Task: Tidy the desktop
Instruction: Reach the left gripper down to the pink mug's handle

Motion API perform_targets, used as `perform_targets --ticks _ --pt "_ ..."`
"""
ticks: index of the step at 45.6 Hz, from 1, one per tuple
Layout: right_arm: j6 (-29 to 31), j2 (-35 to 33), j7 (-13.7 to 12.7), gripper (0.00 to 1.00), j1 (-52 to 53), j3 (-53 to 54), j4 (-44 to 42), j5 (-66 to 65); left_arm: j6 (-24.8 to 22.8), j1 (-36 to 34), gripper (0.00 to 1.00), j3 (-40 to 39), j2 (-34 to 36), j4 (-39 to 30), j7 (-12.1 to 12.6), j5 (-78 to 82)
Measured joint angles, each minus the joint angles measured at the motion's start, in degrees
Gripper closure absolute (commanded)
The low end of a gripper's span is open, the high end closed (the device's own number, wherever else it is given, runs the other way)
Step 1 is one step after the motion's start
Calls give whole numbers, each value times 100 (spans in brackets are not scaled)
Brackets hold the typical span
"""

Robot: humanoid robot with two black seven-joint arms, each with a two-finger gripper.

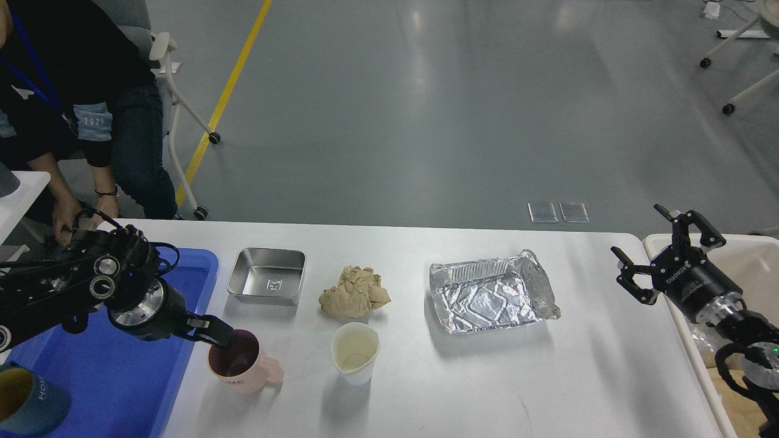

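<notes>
At left edge of the desktop (584, 365), left gripper (220, 338) is coming down just above the pink mug (241, 362), probably lining up a rim pinch to carry it to the blue tray (122, 389) just beside it. Jaws: dark and seen end-on, so cannot tell if they are apart or already pinching the rim. Green mug (24, 398) is lying in the tray's near corner, cut off by the frame edge, suggesting the tray is collecting reusable dishes. Right gripper (660, 255) is hovering at the right table edge above the cream bin (761, 255), jaws spread wide, holding nothing, likely waiting its turn. Steel tray (266, 275), crumpled brown paper (355, 292), paper cup (355, 353) and foil tray (492, 293) are sitting apart along the middle of the white desktop, which is filling the lower frame. Bin contents are mostly getting hidden behind the right arm. Person (73, 103) at upper left is partly cropped.
</notes>
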Motion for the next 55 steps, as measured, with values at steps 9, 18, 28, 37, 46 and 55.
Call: perform_targets --ticks 9,18,28,37,46,55 --pt "2 -1 0 0 -31 10 2 0 11 1 2 41 -191 170 9 41" --pt "6 -1 0 0 -40 10 -5 0 56 87 5 71 -371 305 9 209" --pt "12 -1 0 0 -45 10 -5 -2 101 196 24 72 -413 354 4 318" --pt "12 -1 0 0 -50 10 -6 -2 -165 179 43 75 -415 354 37 323" --pt "12 -1 0 0 -50 10 -6 -2 -355 158 66 39 -415 355 206 323" --pt "12 -1 0 0 -79 10 -6 -2 -359 172 75 -11 -415 388 450 307"
